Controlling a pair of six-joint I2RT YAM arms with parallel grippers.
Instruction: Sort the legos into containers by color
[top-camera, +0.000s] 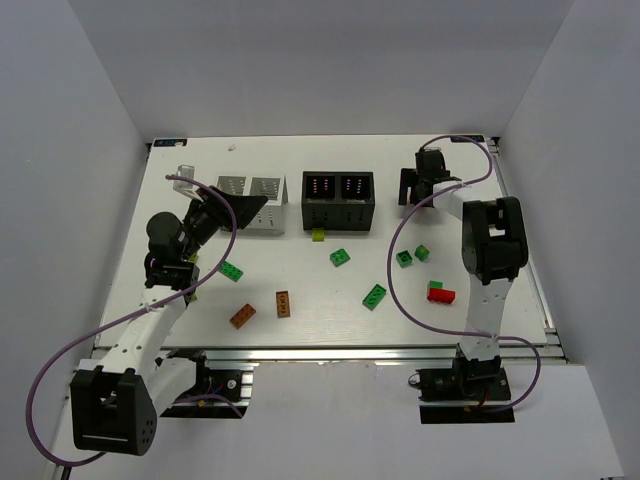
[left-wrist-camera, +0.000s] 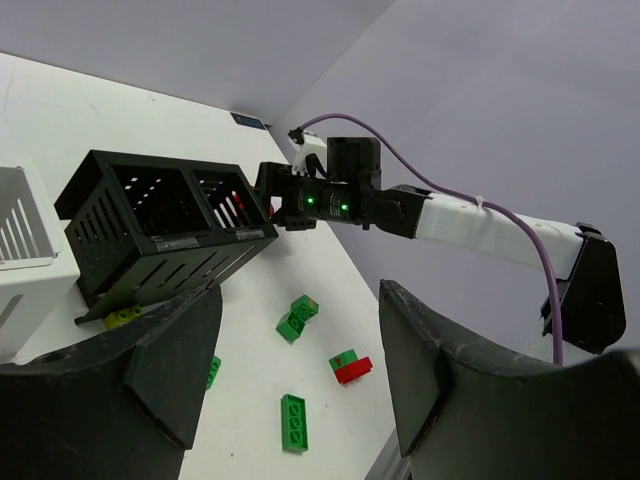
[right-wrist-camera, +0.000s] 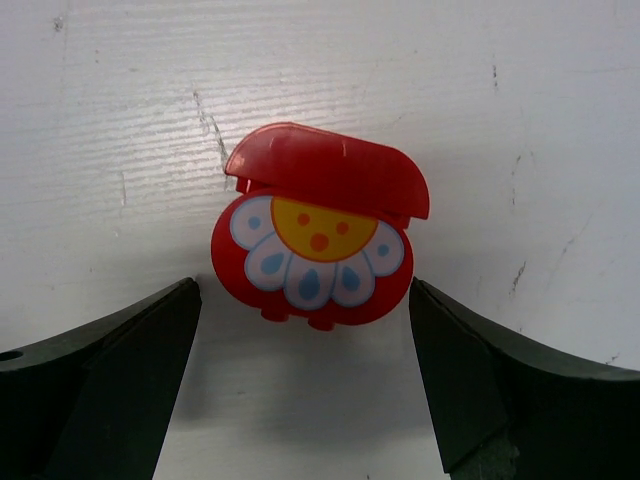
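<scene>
No text, numbers or brand can be read anywhere. The red lego (right-wrist-camera: 320, 225) has a printed flower: white petals with blue drops, yellow centre with orange dots, no letters. The black container (left-wrist-camera: 160, 240) has a pale marking on its front rim, too blurred to read.

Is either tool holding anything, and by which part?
Nothing held. The right tool, open, straddles a red flower-printed piece, not gripping; left tool open, empty.

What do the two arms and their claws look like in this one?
The left arm and right arm have white links with black joint housings, each trailed by a looping purple cable. The left claw and right claw have matte black wedge-shaped fingers. Green lights glow on the right wrist.
</scene>
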